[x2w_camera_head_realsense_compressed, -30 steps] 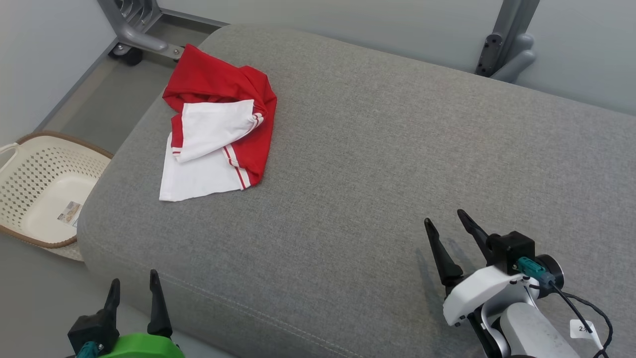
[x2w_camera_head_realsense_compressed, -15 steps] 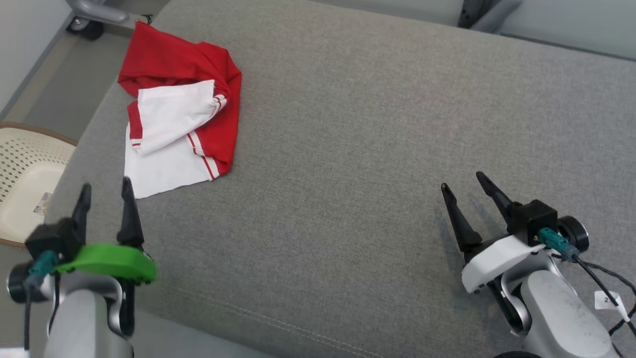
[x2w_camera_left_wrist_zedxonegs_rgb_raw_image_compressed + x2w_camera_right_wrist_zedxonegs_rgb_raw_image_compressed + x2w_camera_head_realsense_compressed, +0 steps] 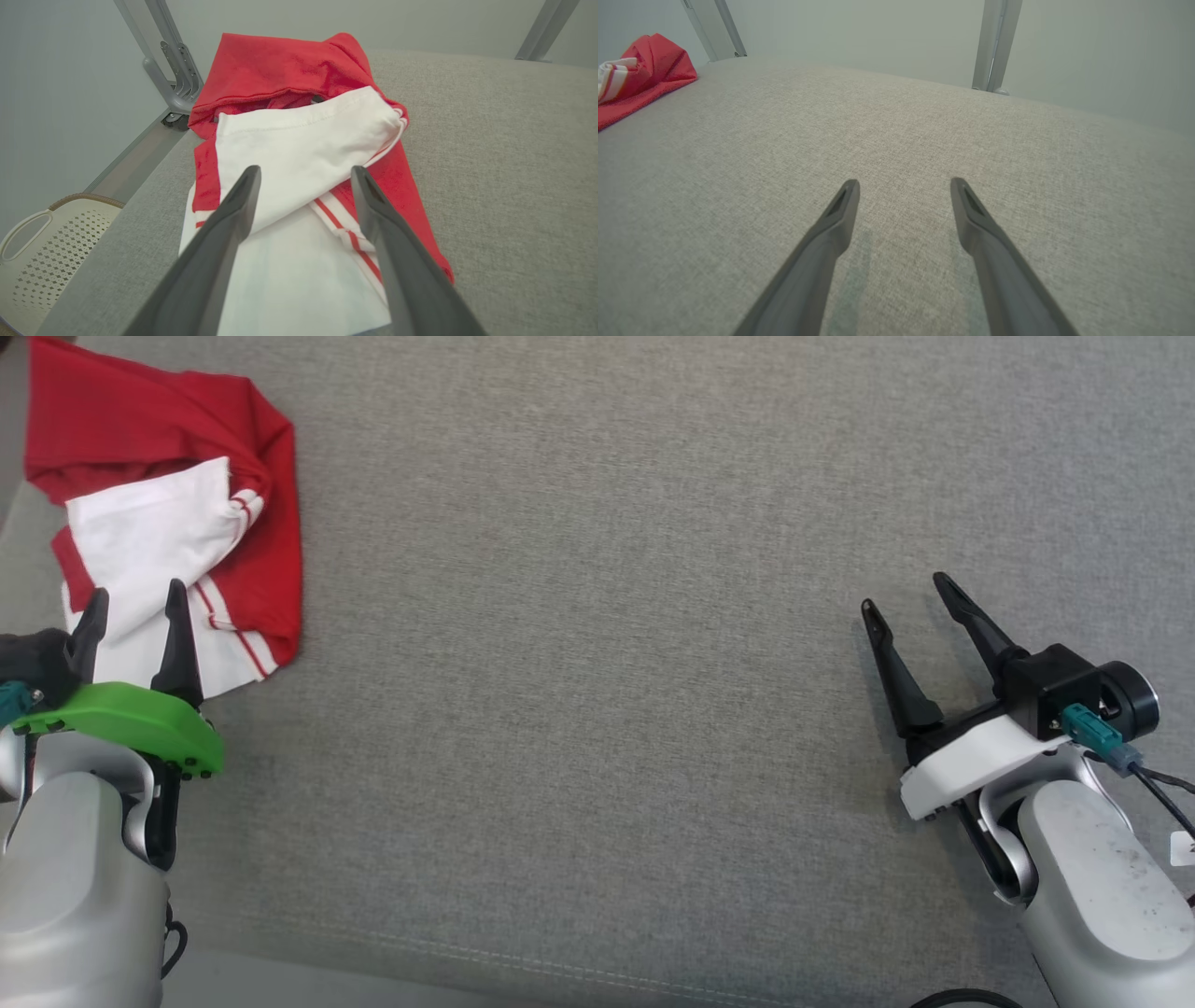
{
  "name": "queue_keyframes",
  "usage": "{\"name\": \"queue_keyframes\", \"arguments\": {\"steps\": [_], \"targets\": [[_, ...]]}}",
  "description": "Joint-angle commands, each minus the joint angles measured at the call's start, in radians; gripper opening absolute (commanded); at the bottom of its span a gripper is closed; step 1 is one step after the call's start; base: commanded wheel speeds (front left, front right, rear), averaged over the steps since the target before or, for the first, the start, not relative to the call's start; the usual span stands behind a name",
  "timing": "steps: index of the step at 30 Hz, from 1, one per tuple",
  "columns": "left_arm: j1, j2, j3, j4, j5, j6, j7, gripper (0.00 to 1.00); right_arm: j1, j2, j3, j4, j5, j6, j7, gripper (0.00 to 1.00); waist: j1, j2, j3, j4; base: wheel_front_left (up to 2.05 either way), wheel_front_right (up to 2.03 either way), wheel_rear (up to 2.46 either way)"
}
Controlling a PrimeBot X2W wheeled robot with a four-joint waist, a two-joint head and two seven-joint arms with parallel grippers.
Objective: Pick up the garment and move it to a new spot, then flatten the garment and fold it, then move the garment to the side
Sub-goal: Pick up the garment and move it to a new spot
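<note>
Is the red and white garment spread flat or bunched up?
Bunched up: the garment lies crumpled, its white part folded over the red.

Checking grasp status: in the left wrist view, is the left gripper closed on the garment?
No, the left gripper is open, its fingers wide apart over the garment.

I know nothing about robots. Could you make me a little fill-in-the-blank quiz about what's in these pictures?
The crumpled red-and-white fabric garment lies on a wide ____ upholstered cushion. The left gripper points at the garment, its jaws ____. The right gripper, well away from the garment, holds ____.
Missing words: grey; open; nothing.
</note>
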Motion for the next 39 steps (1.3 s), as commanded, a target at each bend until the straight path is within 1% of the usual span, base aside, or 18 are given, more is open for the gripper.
{"name": "queue_keyframes", "arguments": {"steps": [1,4,6,10,15,16,17,18,20,21,24,25,26,29,33,34,36,39], "targets": [[-0.030,0.003,-0.012,0.010,-0.018,-0.002,0.000,1.00,0.004,-0.008,-0.007,-0.005,0.004,-0.002,0.000,1.00,-0.0002,0.0000,0.057,-0.058,0.00,0.00,0.00],[-0.053,0.022,-0.039,0.046,-0.044,-0.002,0.000,1.00,0.005,-0.015,-0.018,-0.011,0.006,-0.002,0.000,1.00,-0.0002,0.0000,0.076,-0.073,0.00,0.00,0.00],[-0.069,0.028,-0.032,0.063,-0.041,0.001,0.000,1.00,0.001,-0.018,-0.019,-0.017,0.005,-0.002,0.000,1.00,-0.0002,0.0000,0.085,-0.083,0.00,0.00,0.00],[-0.093,0.035,-0.013,0.105,-0.009,0.040,0.000,1.00,-0.010,-0.018,-0.016,-0.025,0.000,-0.002,0.000,1.00,-0.0002,0.0000,0.099,-0.106,0.00,0.00,0.00],[-0.126,0.042,0.015,0.121,0.020,0.087,0.000,1.00,-0.014,-0.022,-0.029,-0.027,0.007,-0.002,0.000,1.00,-0.0002,0.0000,0.112,-0.127,0.00,0.00,0.00],[-0.132,0.044,0.022,0.121,0.024,0.096,0.000,0.49,-0.012,-0.021,-0.032,-0.029,0.008,-0.002,0.000,1.00,-0.0002,0.0000,0.114,-0.130,0.00,0.00,0.00],[-0.135,0.046,0.027,0.118,0.032,0.105,0.000,0.36,-0.010,-0.021,-0.033,-0.030,0.008,-0.002,0.000,1.00,-0.0002,0.0000,0.116,-0.133,0.00,0.00,0.00],[-0.138,0.048,0.031,0.119,0.038,0.110,0.000,0.00,-0.007,-0.021,-0.036,-0.031,0.009,-0.002,0.000,1.00,-0.0002,0.0000,0.118,-0.135,0.00,0.00,0.00],[-0.148,0.053,0.048,0.110,0.047,0.127,0.000,0.00,-0.001,-0.019,-0.041,-0.032,0.009,-0.002,0.000,1.00,-0.0002,0.0000,0.122,-0.140,0.00,0.00,0.00],[-0.148,0.053,0.048,0.110,0.047,0.127,0.000,0.00,-0.001,-0.019,-0.041,-0.032,0.009,-0.002,0.000,1.00,-0.0002,0.0000,0.122,-0.140,0.00,0.00,0.00],[-0.148,0.058,0.069,0.051,0.073,0.137,0.000,0.00,0.003,-0.011,-0.049,-0.029,0.011,-0.002,0.000,1.00,-0.0002,0.0000,0.123,-0.143,0.00,0.00,0.00],[-0.133,0.057,0.082,-0.024,0.093,0.118,0.000,0.00,0.004,0.000,-0.052,-0.026,0.018,-0.002,0.000,1.00,-0.0002,0.0000,0.116,-0.144,0.00,0.00,0.00],[-0.133,0.057,0.082,-0.024,0.093,0.118,0.000,0.00,0.004,0.000,-0.052,-0.026,0.018,-0.002,0.000,1.00,-0.0002,0.0000,0.116,-0.144,0.00,0.00,0.00],[-0.094,0.044,0.101,-0.143,0.135,0.090,0.000,0.00,0.007,0.026,-0.050,-0.020,0.025,-0.001,0.000,1.00,-0.0002,0.0000,0.090,-0.149,0.00,0.00,0.00],[-0.069,-0.006,0.067,-0.293,0.197,0.045,0.000,0.00,0.014,0.061,-0.048,0.000,0.034,-0.002,0.000,1.00,-0.0002,0.0000,0.036,-0.161,0.00,0.00,0.00],[-0.055,-0.039,0.026,-0.335,0.214,0.024,0.000,0.00,0.018,0.078,-0.047,0.010,0.041,-0.002,0.000,1.00,-0.0002,0.0000,0.009,-0.171,0.00,0.00,0.00],[-0.047,-0.075,-0.017,-0.358,0.219,0.013,0.000,0.00,0.030,0.096,-0.045,0.021,0.045,-0.002,0.000,1.00,-0.0002,0.0000,-0.021,-0.188,0.00,0.00,0.00],[-0.043,-0.132,-0.085,-0.341,0.210,0.003,0.000,0.00,0.044,0.116,-0.045,0.037,0.056,-0.002,0.000,1.00,-0.0002,0.0000,-0.059,-0.226,0.00,0.00,0.00]]}}
